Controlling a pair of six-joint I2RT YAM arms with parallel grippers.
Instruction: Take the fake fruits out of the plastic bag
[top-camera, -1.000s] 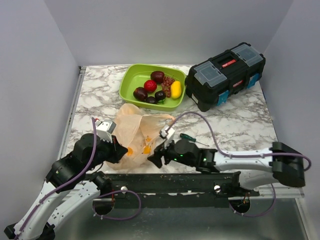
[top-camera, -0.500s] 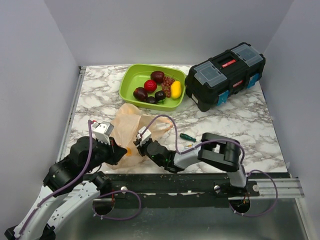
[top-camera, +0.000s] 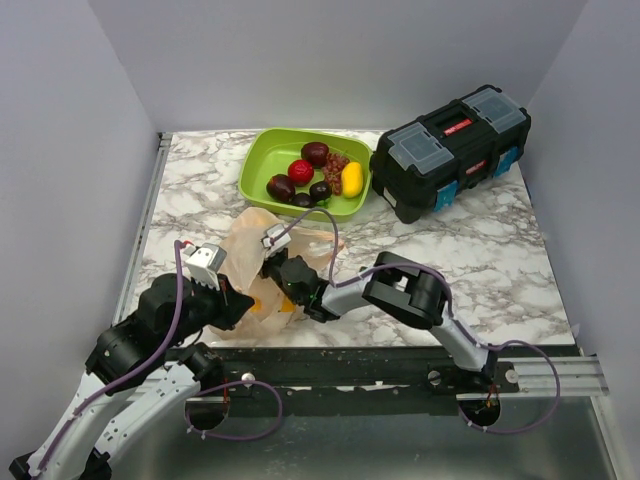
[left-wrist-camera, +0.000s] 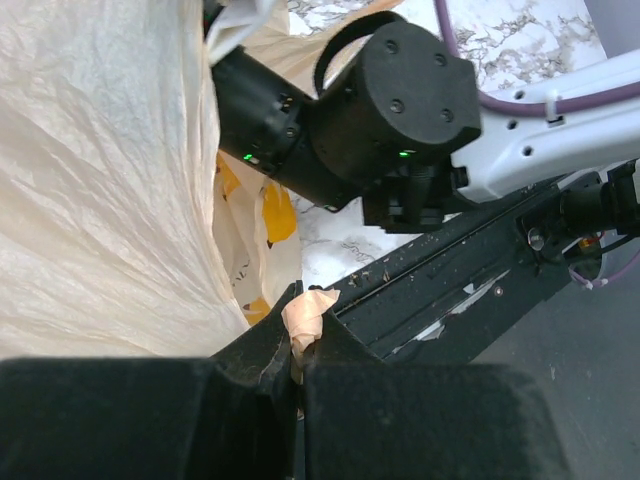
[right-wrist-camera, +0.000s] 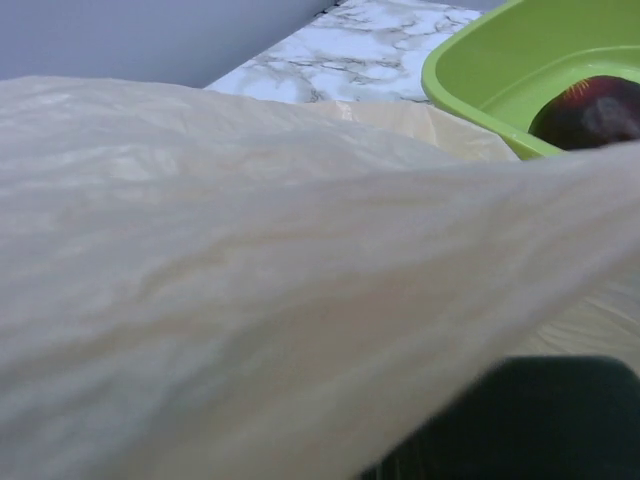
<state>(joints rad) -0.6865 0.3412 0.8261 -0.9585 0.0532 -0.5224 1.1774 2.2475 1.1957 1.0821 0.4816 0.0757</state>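
Observation:
The plastic bag (top-camera: 262, 250) lies crumpled on the marble just in front of the lime-green tray (top-camera: 258, 168). My left gripper (top-camera: 236, 300) is shut on a pinch of the plastic bag's (left-wrist-camera: 100, 200) edge, and the film bunches between its fingertips (left-wrist-camera: 306, 322). My right gripper (top-camera: 283, 274) is pushed in at the bag's mouth, with its jaws hidden by the film. The right wrist view is mostly bag film (right-wrist-camera: 250, 280). Orange-yellow printed patches (top-camera: 263, 304) show on the bag. Several fake fruits (top-camera: 315, 176) lie in the tray.
A black toolbox (top-camera: 450, 150) with blue latches stands at the back right, next to the tray. My right arm's elbow (top-camera: 405, 290) is folded over the marble right of the bag. The tray's rim (right-wrist-camera: 480, 85) and a dark fruit (right-wrist-camera: 590, 112) show beyond the film.
My right arm has swung left and folded, and its gripper has gone from the bag's near right corner into the bag's mouth. The left gripper keeps its hold.

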